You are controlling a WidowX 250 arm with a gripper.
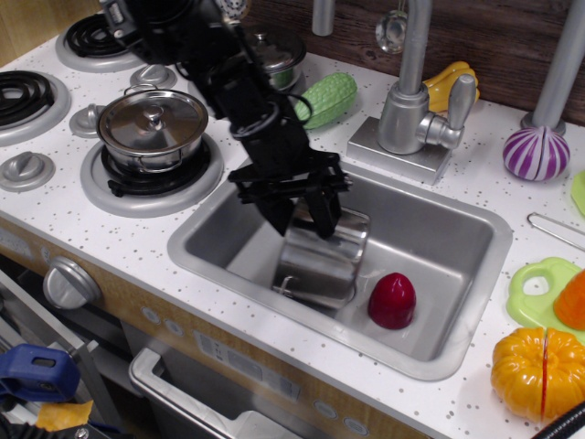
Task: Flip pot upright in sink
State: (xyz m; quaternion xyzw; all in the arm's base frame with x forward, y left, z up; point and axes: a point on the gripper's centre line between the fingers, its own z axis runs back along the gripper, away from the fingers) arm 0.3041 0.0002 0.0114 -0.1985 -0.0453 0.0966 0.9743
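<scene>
The shiny steel pot (322, 267) lies on its side in the grey sink (439, 240), its rim and a wire loop handle toward the front. My black gripper (303, 219) has come down from the upper left onto the pot's side wall. Its two fingers (278, 212) stand spread, one on the pot's left side and one over the side wall. The jaws look open and I see no firm hold on the pot. The arm hides the back left part of the pot.
A red toy fruit (392, 301) lies in the sink right of the pot. A lidded steel pot (153, 126) stands on the stove burner at left. The faucet (413, 101) rises behind the sink. A green vegetable (326, 99), a purple onion (536, 153) and an orange pumpkin (537, 372) lie on the counter.
</scene>
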